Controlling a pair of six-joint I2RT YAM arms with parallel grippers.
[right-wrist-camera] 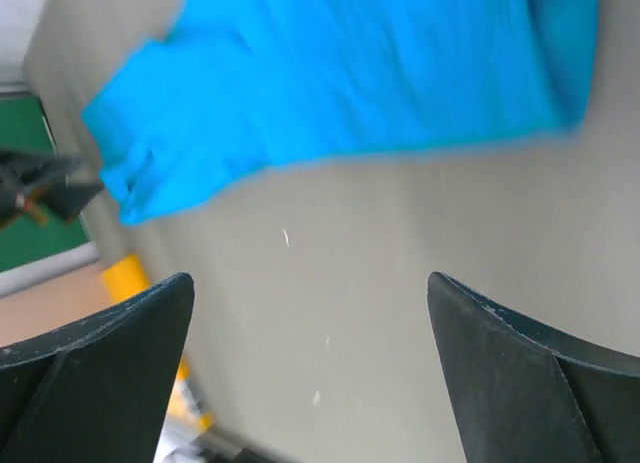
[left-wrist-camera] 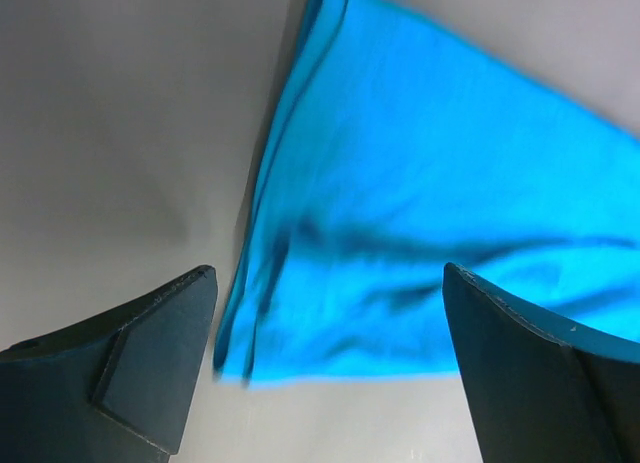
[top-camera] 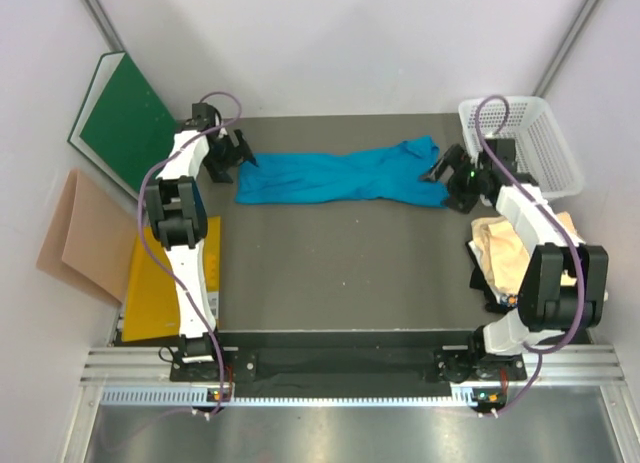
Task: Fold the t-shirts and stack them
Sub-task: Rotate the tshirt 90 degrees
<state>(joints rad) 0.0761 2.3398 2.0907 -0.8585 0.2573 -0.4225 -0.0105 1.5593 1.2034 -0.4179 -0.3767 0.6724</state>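
Teal tee (left-wrist-camera: 420, 203) ahead of L fingers (left-wrist-camera: 130, 373)

I count at least three t-shirts: one teal-blue t-shirt (top-camera: 335, 178) across the upper middle of the frame and one cream t-shirt (top-camera: 497, 251) with more under it at the right edge. I see one white basket (top-camera: 565, 158) upper right, one green board (top-camera: 125, 118) upper left, and one tan-pink paper sheet (top-camera: 80, 233) and one yellow envelope (top-camera: 150, 288) at left. There are two arms: left arm (top-camera: 185, 233), right arm (top-camera: 545, 258).
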